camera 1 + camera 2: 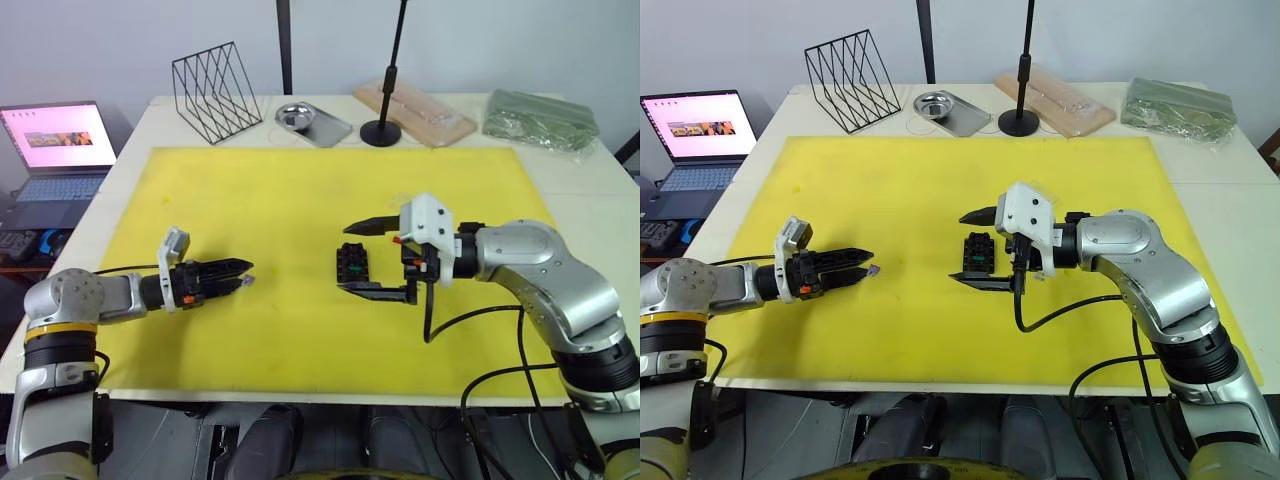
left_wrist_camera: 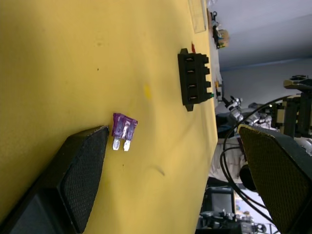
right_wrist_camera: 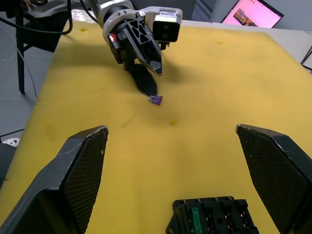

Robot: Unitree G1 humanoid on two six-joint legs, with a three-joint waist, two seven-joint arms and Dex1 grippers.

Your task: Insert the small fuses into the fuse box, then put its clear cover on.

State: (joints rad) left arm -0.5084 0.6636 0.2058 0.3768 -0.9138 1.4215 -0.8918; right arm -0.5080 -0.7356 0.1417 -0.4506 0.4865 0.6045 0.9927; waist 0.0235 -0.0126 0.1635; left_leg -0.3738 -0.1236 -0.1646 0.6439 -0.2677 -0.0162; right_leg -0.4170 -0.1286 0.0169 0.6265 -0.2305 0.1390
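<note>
Fuse box (image 1: 977, 254) sits mid yellow mat (image 1: 940, 180) between wide-open, empty right gripper (image 1: 971, 247) fingers; one slot holds a green fuse. Purple fuse (image 2: 124, 130) lies at open left gripper (image 1: 862, 262) tip. No writing legible.

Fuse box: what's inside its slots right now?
The fuse box sits on the yellow mat between the open right gripper's fingers. One green fuse shows in a slot; the other visible slots look empty. Its near edge is cut off.
</note>
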